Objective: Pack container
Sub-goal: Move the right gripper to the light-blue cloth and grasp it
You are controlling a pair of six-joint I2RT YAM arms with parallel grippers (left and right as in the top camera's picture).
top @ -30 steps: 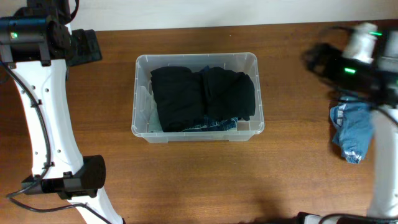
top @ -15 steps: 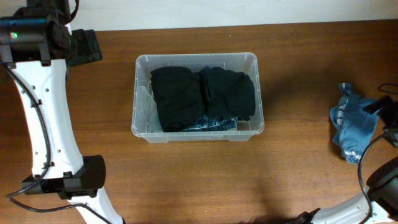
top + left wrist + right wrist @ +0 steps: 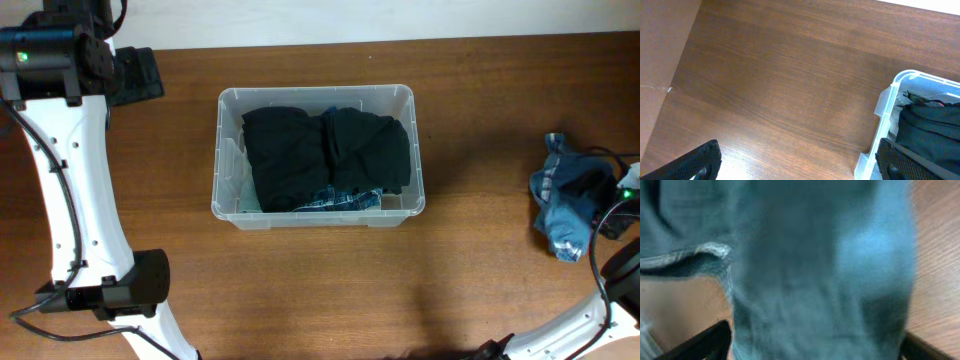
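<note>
Container (image 3: 316, 95) is part-packed with dark clothes (image 3: 325, 150); 1 blue cloth (image 3: 565, 200), frame right, is straddled ungripped by the spread right gripper (image 3: 812, 347); left gripper (image 3: 800, 162) is held wide, empty.

Overhead: black clothes (image 3: 300, 155) hide most of what lies in the container (image 3: 316, 91). Only a strip of denim (image 3: 350, 200) shows under them, its extent hidden. The right arm (image 3: 620, 275) is cut off by the right edge. Left wrist view: the container runs off the right and bottom edges, and the left claw (image 3: 800, 162) shows only its finger ends (image 3: 695, 160), cut by the bottom edge. Right wrist view: the blue cloth (image 3: 815, 270) is blurred and fills nearly the whole frame. The right claw (image 3: 812, 347) shows only two dark corners, and whether they touch the cloth cannot be told.
</note>
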